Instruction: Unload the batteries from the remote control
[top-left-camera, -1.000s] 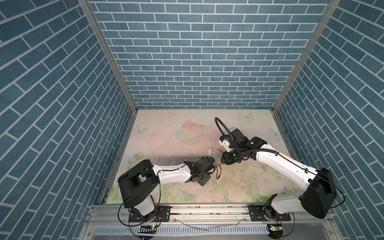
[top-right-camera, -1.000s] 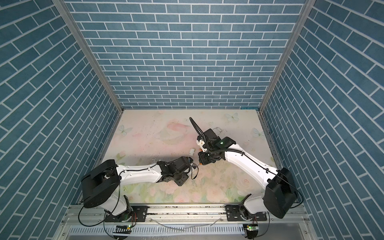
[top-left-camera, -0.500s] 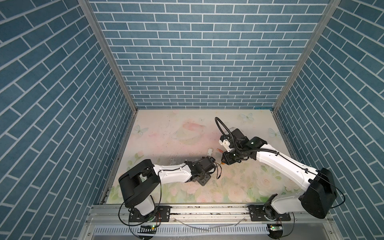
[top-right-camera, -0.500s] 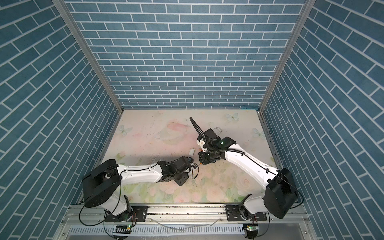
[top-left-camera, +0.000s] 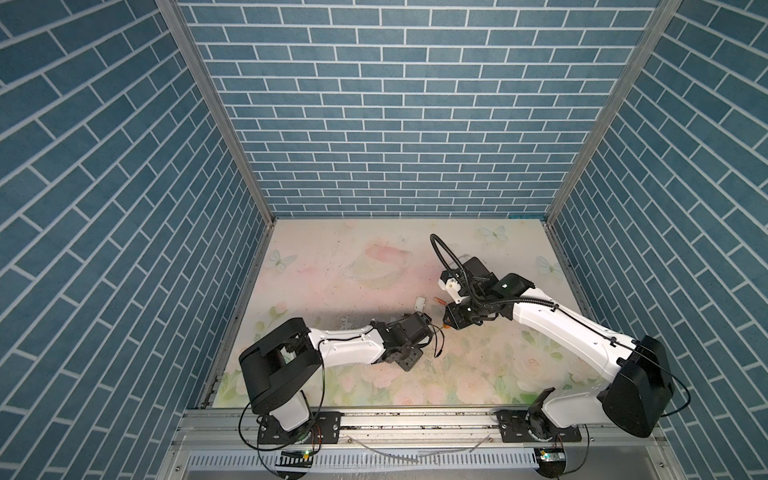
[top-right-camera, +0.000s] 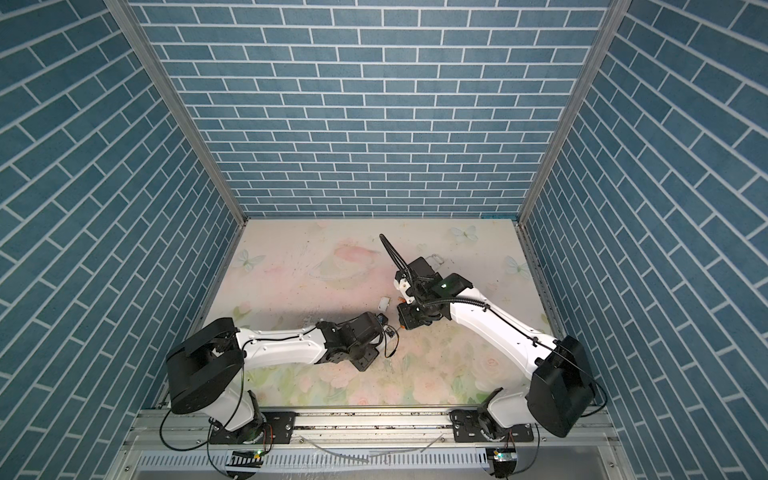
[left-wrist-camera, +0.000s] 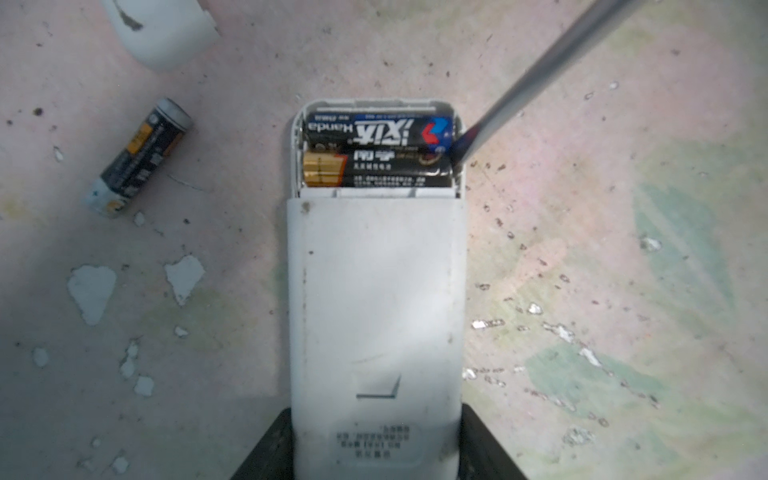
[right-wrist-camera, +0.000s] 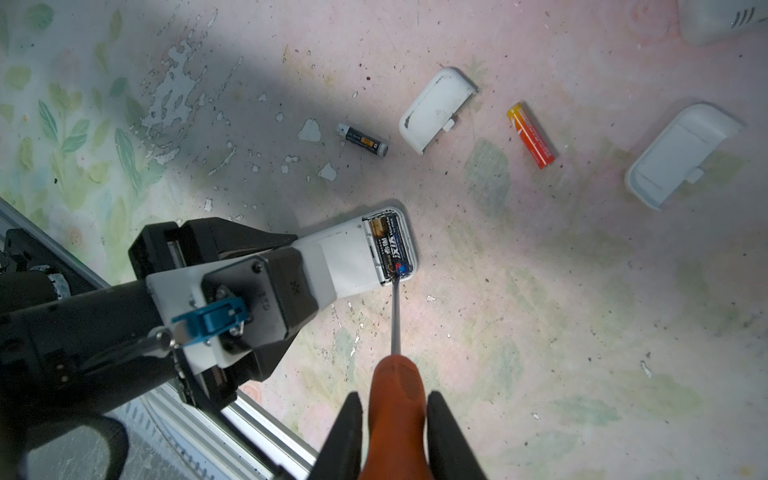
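In both top views the left arm (top-left-camera: 353, 345) and right arm (top-left-camera: 552, 324) meet low over the middle of the bench (top-left-camera: 332, 266). A white cover (top-left-camera: 419, 304) lies just past them, and the fingers are too small to read there. In the left wrist view the left fingers (left-wrist-camera: 266, 453) grip the remote (left-wrist-camera: 374, 311) by its near end, one on each side. Its bay, well ahead of them, is open, with two batteries (left-wrist-camera: 374, 168) side by side inside. The screwdriver (left-wrist-camera: 540, 75) tip touches the bay's corner at their ends. A black battery (left-wrist-camera: 137, 158) lies loose on the bench beside the remote, near the cover. In the right wrist view the right fingers (right-wrist-camera: 349, 436) are closed on the screwdriver's orange handle, and its shaft runs straight ahead of them to the bay. Farther ahead lie the black battery, the cover, an orange battery (right-wrist-camera: 531, 135) and a second cover (right-wrist-camera: 681, 156), all apart.
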